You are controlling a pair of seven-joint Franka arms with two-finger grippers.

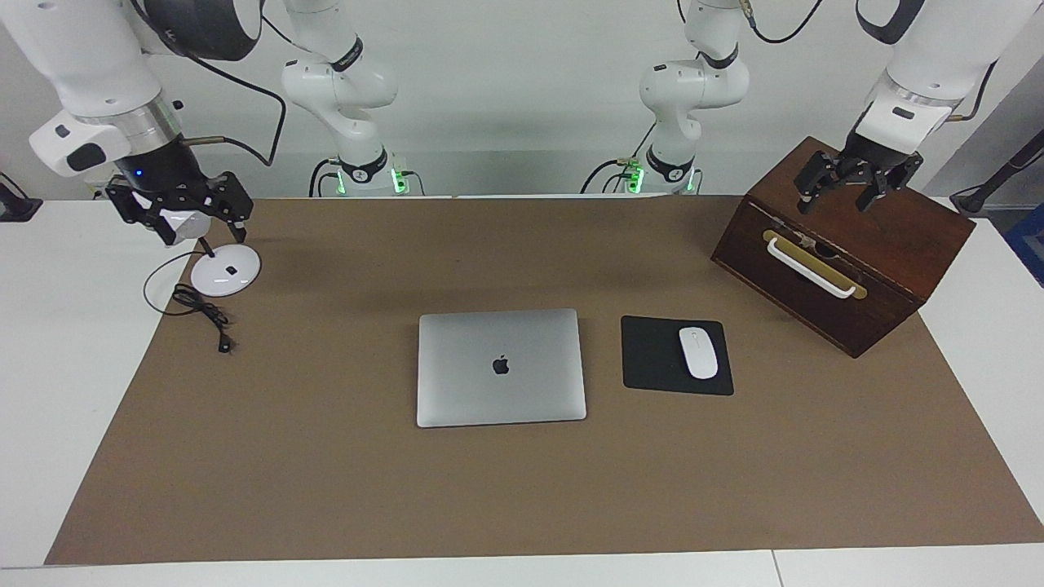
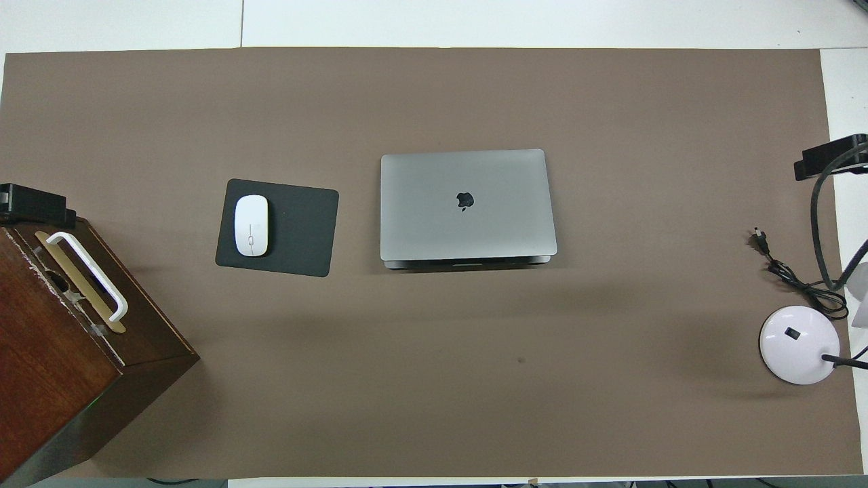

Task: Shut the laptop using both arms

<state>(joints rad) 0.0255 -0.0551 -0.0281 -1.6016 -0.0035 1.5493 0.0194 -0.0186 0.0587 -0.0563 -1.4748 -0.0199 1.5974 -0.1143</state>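
Note:
The silver-grey laptop point(image 1: 522, 391) point(image 2: 502, 224) lies flat in the middle of the brown mat with its lid down and the dark logo facing up. My left gripper point(image 1: 838, 202) hangs open over the top of the wooden box, toward the left arm's end of the table. Over the white lamp base at the right arm's end, my right gripper point(image 1: 205, 237) is also open. Neither holds anything, and both are well apart from the laptop.
A black mouse pad point(image 1: 648, 359) point(image 2: 298, 227) with a white mouse point(image 1: 698, 352) point(image 2: 251, 225) lies beside the laptop. The dark wooden box point(image 1: 897, 269) point(image 2: 54, 366) has a white handle. A white lamp base point(image 1: 226, 271) point(image 2: 799, 344) and a black cable point(image 1: 204, 314) lie near the mat's edge.

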